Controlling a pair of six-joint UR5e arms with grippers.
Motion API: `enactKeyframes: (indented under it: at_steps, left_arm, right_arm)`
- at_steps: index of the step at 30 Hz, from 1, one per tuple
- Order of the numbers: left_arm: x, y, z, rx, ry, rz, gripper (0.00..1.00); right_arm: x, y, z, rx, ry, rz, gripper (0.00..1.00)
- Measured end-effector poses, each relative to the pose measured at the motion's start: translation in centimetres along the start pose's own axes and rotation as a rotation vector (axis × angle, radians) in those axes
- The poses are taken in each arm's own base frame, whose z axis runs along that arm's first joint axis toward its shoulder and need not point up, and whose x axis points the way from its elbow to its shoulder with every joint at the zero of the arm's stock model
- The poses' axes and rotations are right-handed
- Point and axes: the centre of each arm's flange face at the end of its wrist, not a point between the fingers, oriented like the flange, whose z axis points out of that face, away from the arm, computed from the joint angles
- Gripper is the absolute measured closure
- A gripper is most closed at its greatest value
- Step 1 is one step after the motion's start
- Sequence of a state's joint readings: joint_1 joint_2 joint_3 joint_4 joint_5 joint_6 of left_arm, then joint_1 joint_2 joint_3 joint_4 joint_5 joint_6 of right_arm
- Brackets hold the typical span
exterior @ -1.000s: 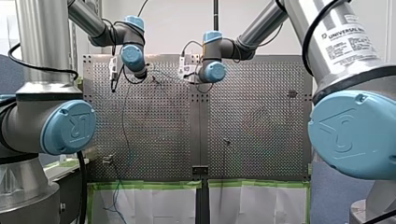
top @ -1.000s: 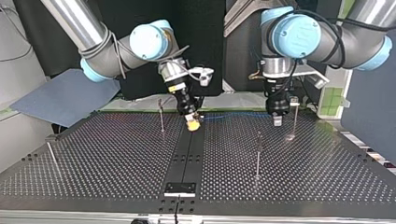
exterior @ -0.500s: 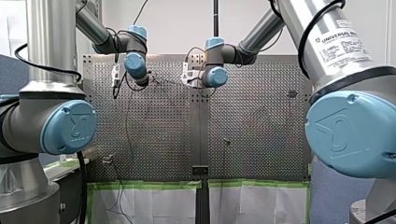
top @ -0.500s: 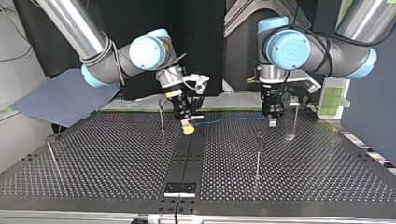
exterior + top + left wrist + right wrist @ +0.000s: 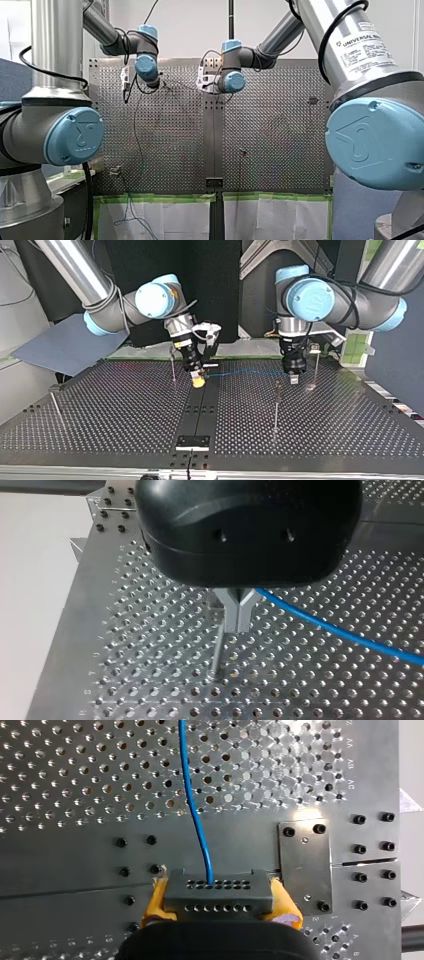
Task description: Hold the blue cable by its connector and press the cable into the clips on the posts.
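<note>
The grip on the connector is shown only in the right wrist view. There the grey block is clamped between the yellow pads of the right hand, and the blue cable is seen leaving its far face and running straight ahead over the bench.

In the top view the block is hidden and little more than a yellow tip is made out. That tip hangs over the dark middle strip of the bench, at the end nearer the arms. From the strip the cable is carried clear of the bench toward the top view's right, as far as the left hand. A thin post is seen just beside the strip at its other side. A nearer post and a farther post are seen well away from the strip, close to the left hand.

In the left wrist view the metal fingers are drawn together to a closed point above an upright pin. The cable comes out right beside their roots. Whether it is pinched there cannot be told.

In the front view both hands are hidden behind the wrist joints.
</note>
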State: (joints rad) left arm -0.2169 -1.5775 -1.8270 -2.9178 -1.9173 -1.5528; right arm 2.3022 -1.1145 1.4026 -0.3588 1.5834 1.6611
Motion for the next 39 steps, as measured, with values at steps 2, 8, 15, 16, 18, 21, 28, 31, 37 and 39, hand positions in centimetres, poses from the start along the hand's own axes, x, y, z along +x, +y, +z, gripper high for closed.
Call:
enactKeyframes:
  at_steps: [2,8,15,16,18,21,28,31,37,39]
  left_arm:
    - [0.5,-0.1,0.3,0.001,0.009,0.003,1.00]
    - [0.8,0.2,1.2,-0.008,-0.001,-0.009,1.00]
    - [0.8,0.8,2.2,-0.023,-0.002,-0.017,1.00]
    - [0.9,0.7,2.3,-0.023,-0.001,-0.017,1.00]
    - [1.0,0.7,2.5,-0.020,0.000,-0.018,1.00]
    - [0.9,0.6,2.9,-0.017,0.001,-0.019,1.00]
    - [-0.3,0.5,4.0,-0.018,-0.015,-0.040,1.00]
    - [-0.7,0.6,4.2,-0.022,-0.022,-0.052,1.00]
    - [-0.9,0.8,4.4,-0.027,-0.022,-0.056,1.00]
    - [-0.9,0.8,4.4,-0.026,-0.022,-0.056,1.00]
  right_arm:
    - [0.2,0.0,0.1,0.000,0.004,0.000,1.00]
    - [0.7,0.0,0.4,0.001,0.012,0.000,1.00]
    - [0.6,0.0,0.8,0.001,0.014,0.000,1.00]
    - [0.6,0.0,0.8,0.001,0.013,0.000,1.00]
    - [0.4,0.0,1.0,0.000,0.012,0.000,1.00]
    - [0.3,0.0,1.3,0.000,0.013,0.001,1.00]
    - [0.4,0.2,1.8,-0.003,0.015,0.000,1.00]
    - [0.4,0.6,1.9,-0.009,0.015,0.000,1.00]
    - [0.1,1.2,2.1,-0.015,0.013,-0.001,1.00]
    - [0.1,1.4,2.2,-0.017,0.013,-0.001,1.00]
